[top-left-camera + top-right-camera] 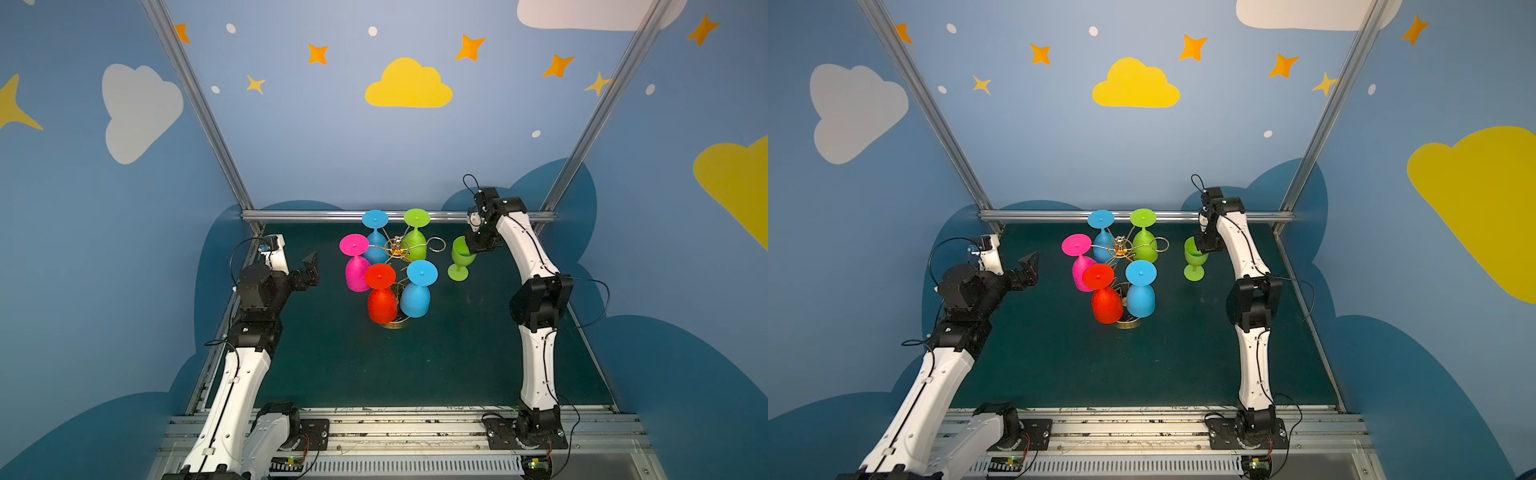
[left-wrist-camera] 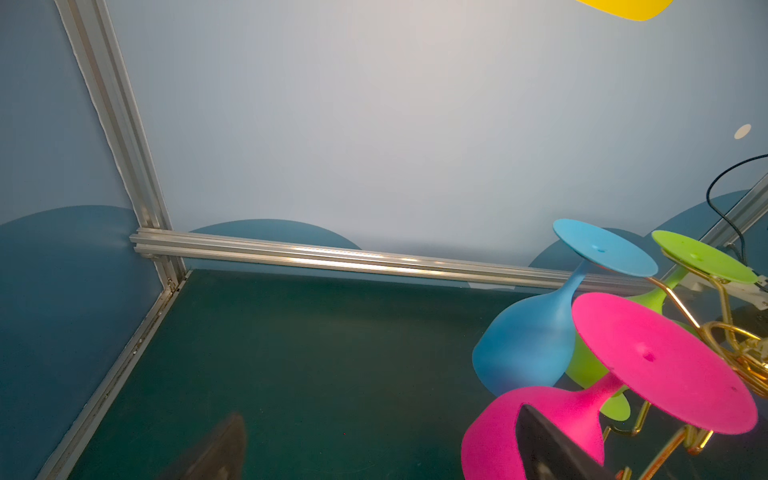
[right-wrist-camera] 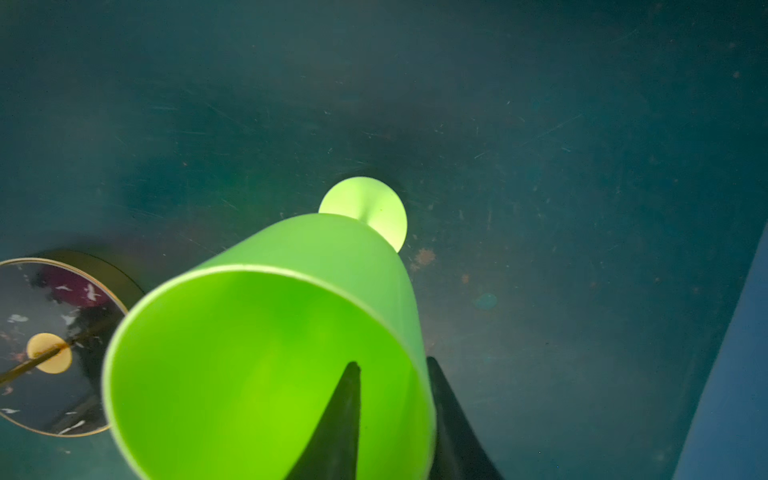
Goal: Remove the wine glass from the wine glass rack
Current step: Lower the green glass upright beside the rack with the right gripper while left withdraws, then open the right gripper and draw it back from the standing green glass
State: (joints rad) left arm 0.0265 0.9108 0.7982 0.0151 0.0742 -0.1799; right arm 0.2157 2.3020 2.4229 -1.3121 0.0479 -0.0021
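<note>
Wine glass (image 1: 462,257), lime green, stands upright on the table (image 1: 436,365), foot down. It is off the wine glass rack (image 1: 397,248) and near it at approx. 3 o'clock in both top views, w/ a clear gap btwn glass and gold wire.

R gripper (image 1: 471,248) sits over the glass rim on its 3 o'clock side. R wrist view looks down into the bowl (image 3: 270,353). One finger (image 3: 340,419) is inside and the other (image 3: 453,415) outside, w/ the glass wall btwn them. Inner finger shows a gap to the wall, so the fingers straddle the rim loosely, parted, not pinching. Rack's round dark base w/ gold rim shows just beside the glass in that view.

L gripper (image 1: 311,269) hangs at approx. 9 o'clock of the rack, fingers spread wide, holding nothing. It is near the pink glass (image 1: 357,274) but apart from it.

Five glasses hang upside down on the rack, feet up:
- pink glass at 9 o'clock
- red glass (image 1: 381,307) at approx. 7
- near blue glass (image 1: 415,299) at approx. 5
- hung green glass (image 1: 417,218) at approx. 1
- far blue glass (image 1: 375,219) at approx. 11

In L wrist view the pink bowl sits partly behind one dark finger (image 2: 552,449).
</note>
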